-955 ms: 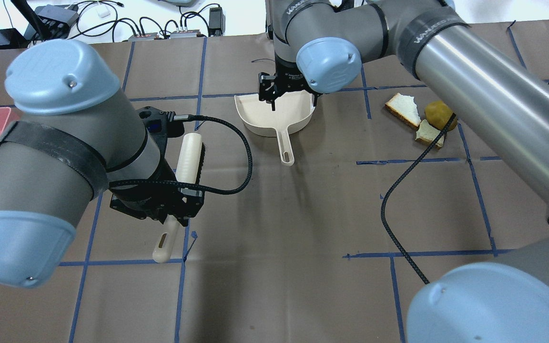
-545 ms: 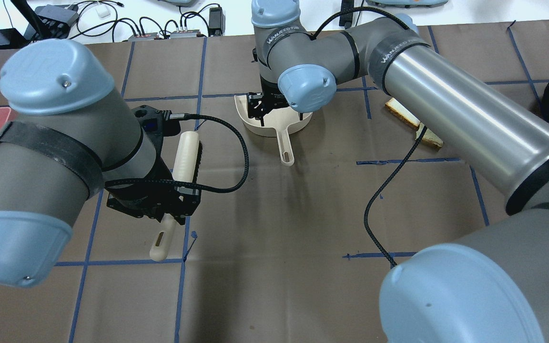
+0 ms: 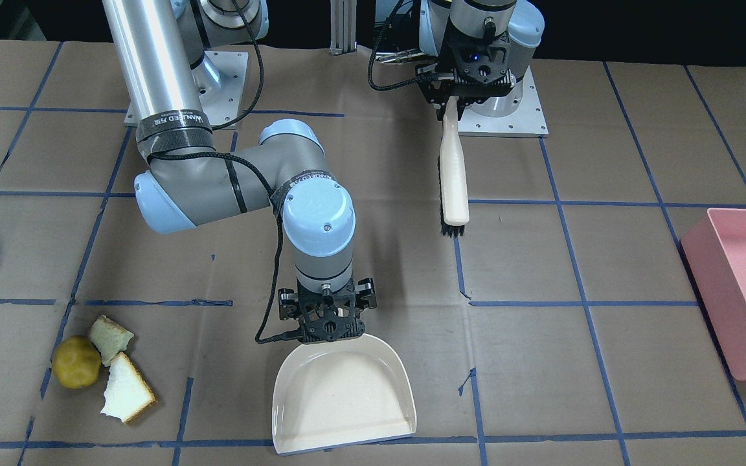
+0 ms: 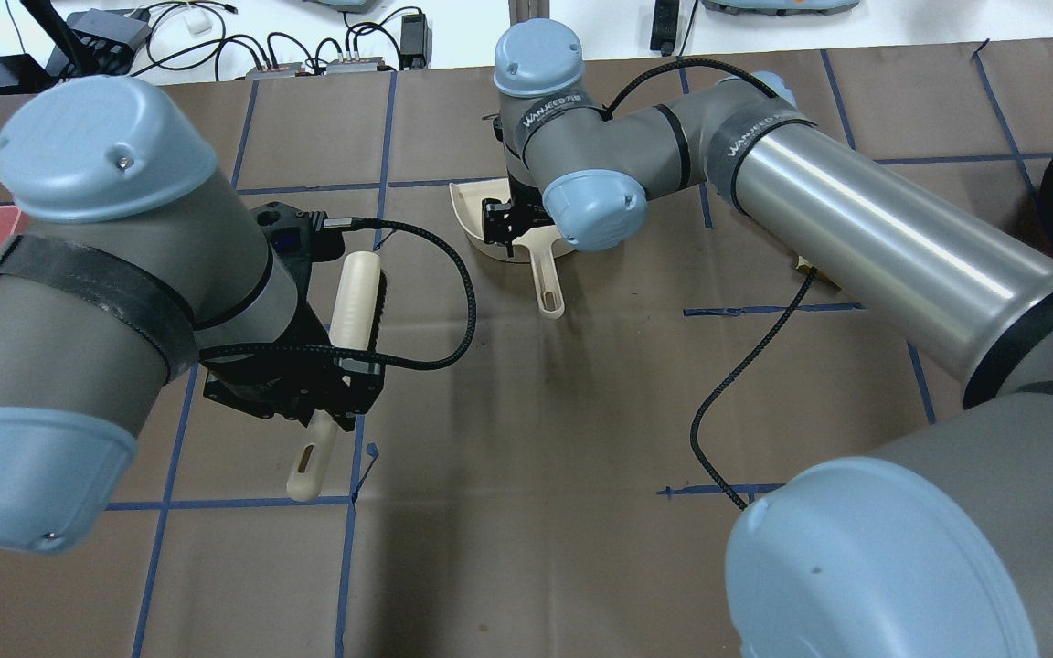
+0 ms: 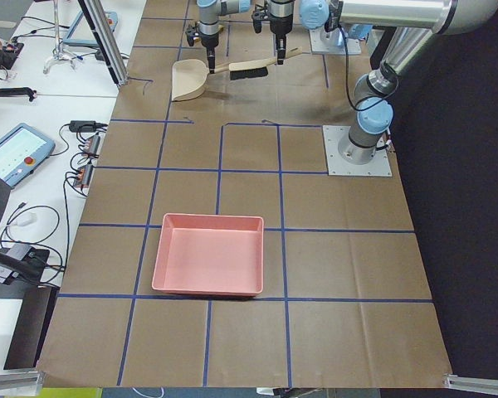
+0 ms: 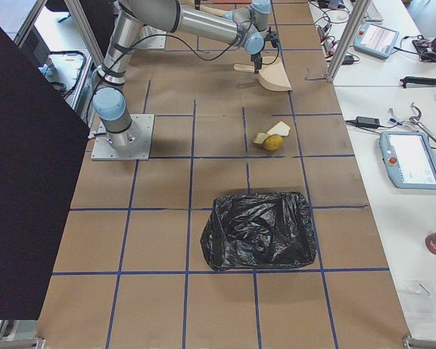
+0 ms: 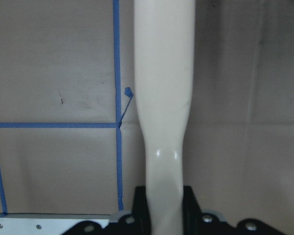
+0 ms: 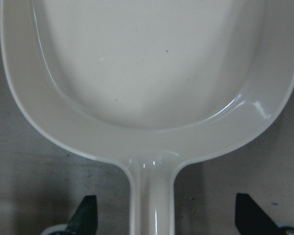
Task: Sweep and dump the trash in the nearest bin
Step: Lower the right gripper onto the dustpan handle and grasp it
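Right wrist-mounted view has the right gripper (image 8: 167,215) spread wide astride the dustpan (image 8: 152,73) handle, so an off-centre closing could skew it, while the left gripper (image 3: 465,90) clamps the brush (image 3: 454,175) and the trash (image 3: 124,387) lies well apart on the robot's right.

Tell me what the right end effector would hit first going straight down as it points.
Probably the dustpan handle, centred between the right end effector's open fingers; the fingers would pass either side toward the table. Its height above is unclear.
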